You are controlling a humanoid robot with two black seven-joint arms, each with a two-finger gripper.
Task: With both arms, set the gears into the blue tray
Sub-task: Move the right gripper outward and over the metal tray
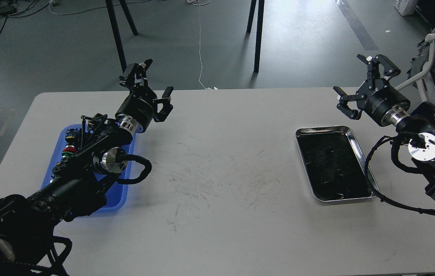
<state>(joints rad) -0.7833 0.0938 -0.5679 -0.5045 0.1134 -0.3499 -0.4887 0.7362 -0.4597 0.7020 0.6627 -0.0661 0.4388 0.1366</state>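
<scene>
Both grippers, left (152, 86) and right (363, 82), hang spread and empty above the bench (221, 161); the steel tray (359, 147) lies empty, well apart from the blue tray (58, 153).

Both arms raised, left claw (152, 90) and right claw (363, 86) spread wide.

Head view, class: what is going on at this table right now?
A two-armed robot stands at a white table. Its left claw hangs open beyond the blue tray, whose middle the arm hides. Its right claw hangs open above the table's far right edge, beyond the steel tray. Neither claw holds anything. Nothing lies on the steel tray's black bottom.
</scene>
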